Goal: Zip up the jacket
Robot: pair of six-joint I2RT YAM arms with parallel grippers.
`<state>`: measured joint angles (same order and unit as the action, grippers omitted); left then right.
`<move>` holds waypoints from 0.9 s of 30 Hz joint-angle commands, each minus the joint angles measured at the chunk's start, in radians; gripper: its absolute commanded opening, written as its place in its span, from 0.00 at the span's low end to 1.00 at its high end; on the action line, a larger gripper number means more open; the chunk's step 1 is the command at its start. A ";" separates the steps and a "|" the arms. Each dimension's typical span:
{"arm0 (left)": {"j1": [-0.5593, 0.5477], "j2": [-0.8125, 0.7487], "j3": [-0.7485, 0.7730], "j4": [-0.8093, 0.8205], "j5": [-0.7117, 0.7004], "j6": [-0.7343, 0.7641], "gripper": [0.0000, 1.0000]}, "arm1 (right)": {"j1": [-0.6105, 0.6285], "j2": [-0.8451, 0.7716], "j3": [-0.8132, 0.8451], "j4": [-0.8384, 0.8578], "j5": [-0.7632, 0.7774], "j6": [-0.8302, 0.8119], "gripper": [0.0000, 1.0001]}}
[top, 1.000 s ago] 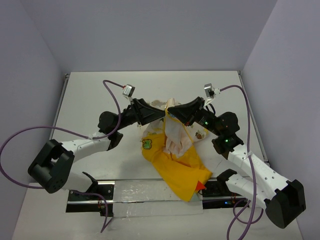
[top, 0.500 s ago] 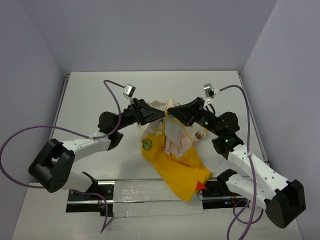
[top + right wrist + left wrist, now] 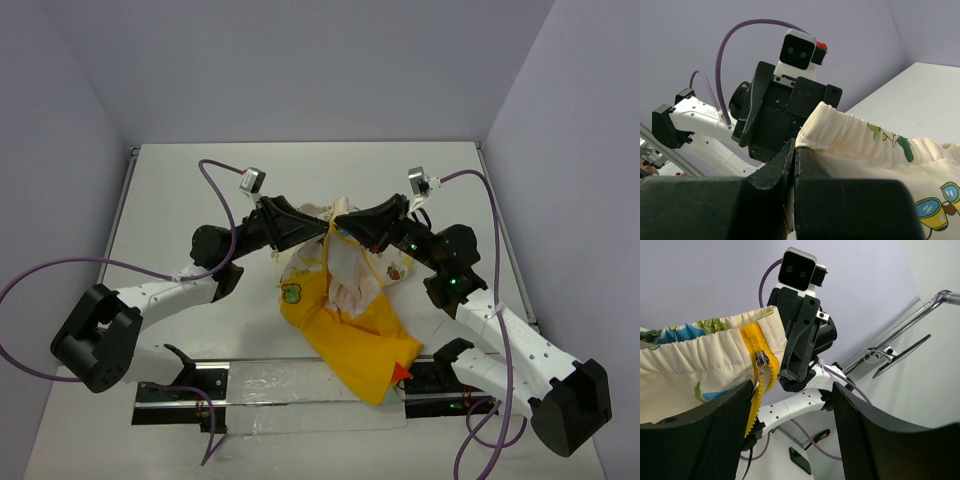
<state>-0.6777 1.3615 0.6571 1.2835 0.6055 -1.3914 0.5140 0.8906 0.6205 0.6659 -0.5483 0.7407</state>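
The jacket (image 3: pixel 350 340) hangs bunched over the table's middle, yellow with a green patch (image 3: pixel 293 291), a red tip (image 3: pixel 403 371) and cream cartoon-print lining. My right gripper (image 3: pixel 342 222) is shut on the cream top hem (image 3: pixel 875 150), its jaws (image 3: pixel 795 150) pinching the edge. My left gripper (image 3: pixel 318 228) faces it from the left, open and empty. In the left wrist view the gripper (image 3: pixel 792 387) has its fingers wide apart. The yellow zipper tape (image 3: pixel 751 340) and its metal pull (image 3: pixel 760 362) hang just by the left finger (image 3: pixel 725 425).
A clear plate on a black rail (image 3: pixel 290 385) lies along the near table edge, under the jacket's lower end. Purple cables (image 3: pixel 60 265) loop off both arms. White table (image 3: pixel 200 190) with walls at back and sides.
My left arm has shifted a little left and back, its wrist camera moving left. The jacket's yellow lower part has hardly moved. My right gripper keeps its hold.
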 commanded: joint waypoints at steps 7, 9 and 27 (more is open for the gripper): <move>0.003 -0.029 0.004 0.102 -0.047 0.028 0.76 | -0.003 -0.012 0.038 0.087 -0.001 0.005 0.00; 0.004 -0.028 0.000 0.100 -0.056 0.028 0.74 | -0.002 -0.012 0.038 0.084 -0.001 0.003 0.00; -0.001 -0.117 0.026 0.004 -0.039 0.064 0.70 | -0.003 -0.013 0.031 0.084 0.007 0.002 0.00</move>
<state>-0.6777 1.3110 0.6458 1.2741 0.5436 -1.3551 0.5140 0.8909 0.6205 0.6655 -0.5476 0.7425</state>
